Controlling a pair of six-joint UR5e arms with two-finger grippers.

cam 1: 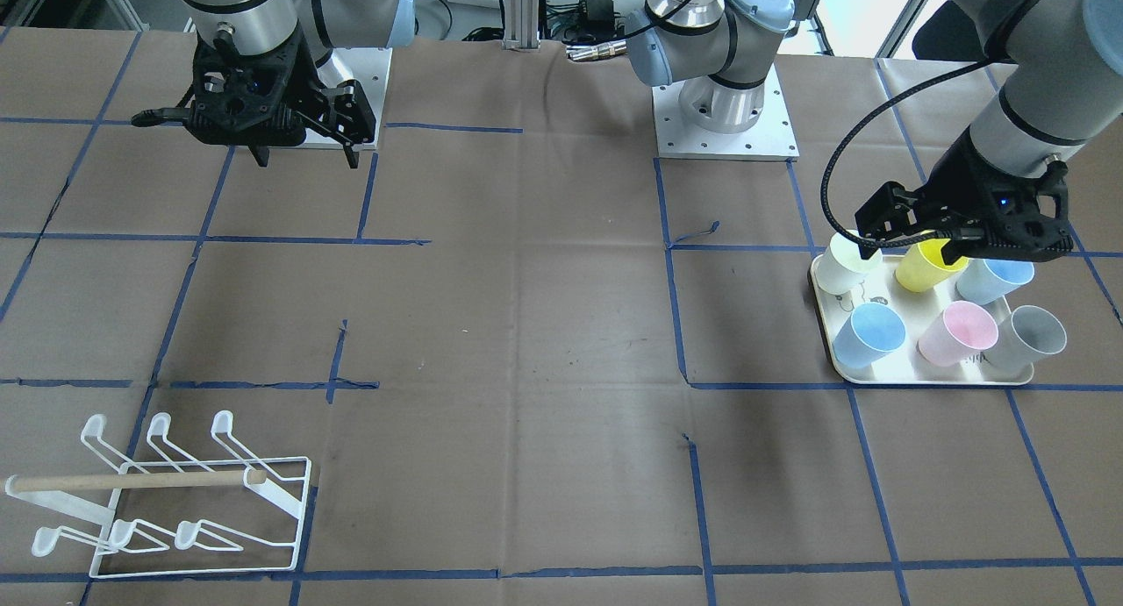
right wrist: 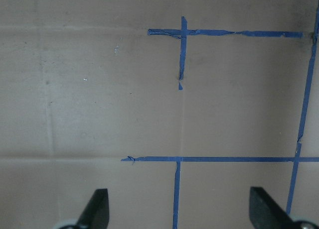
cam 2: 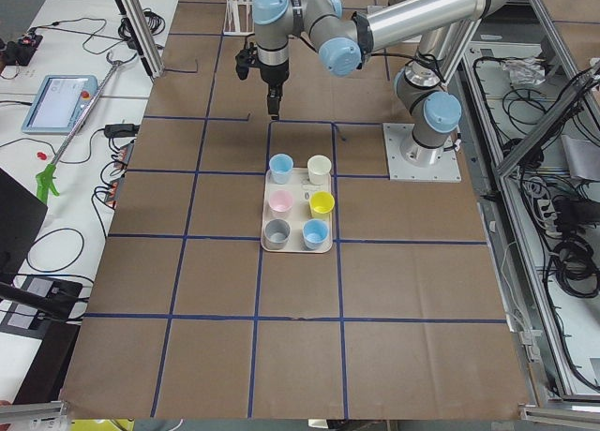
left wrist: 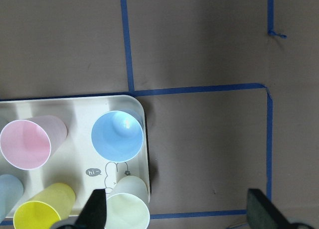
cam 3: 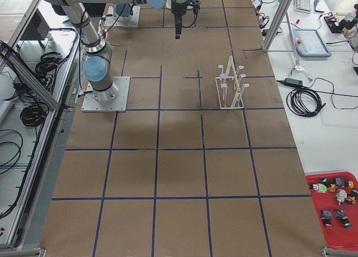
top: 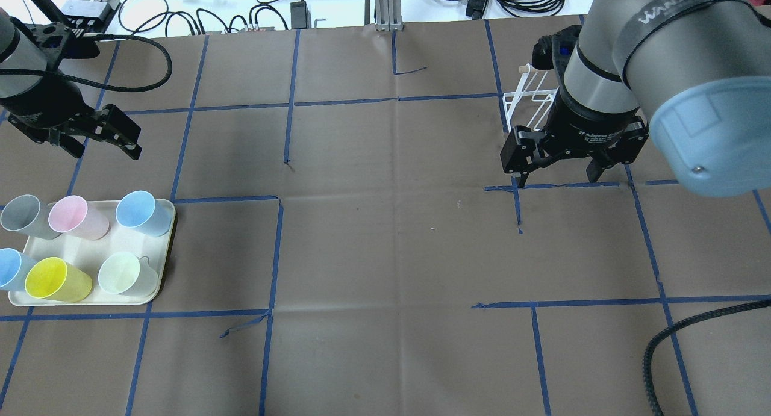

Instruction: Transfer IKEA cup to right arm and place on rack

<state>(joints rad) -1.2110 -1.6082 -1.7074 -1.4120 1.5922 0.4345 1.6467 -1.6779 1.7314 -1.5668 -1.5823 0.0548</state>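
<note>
Left gripper (left wrist: 178,210), jaws apart, over "hi"-printed tray (left wrist: 75,108)

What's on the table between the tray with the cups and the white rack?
Nothing stands there. Between the tray and the rack there is only brown paper with blue tape lines, as the front-facing view shows.

Overhead view: low white wire rack (top: 530,94) mostly hidden behind right arm's black two-finger pincer (top: 557,180); only one end shows. Light blue plastic cup at tray corner (top: 9,268) cut by left edge.

Left wrist view: cream rectangular tray (left wrist: 75,109) cut by left edge. Yellow plastic cup (left wrist: 41,215) and pale green plastic cup (left wrist: 128,209) cut at bottom.

Front view: left arm's black two-finger pincer (cam 1: 911,255) covers part of yellow cup's rim.
</note>
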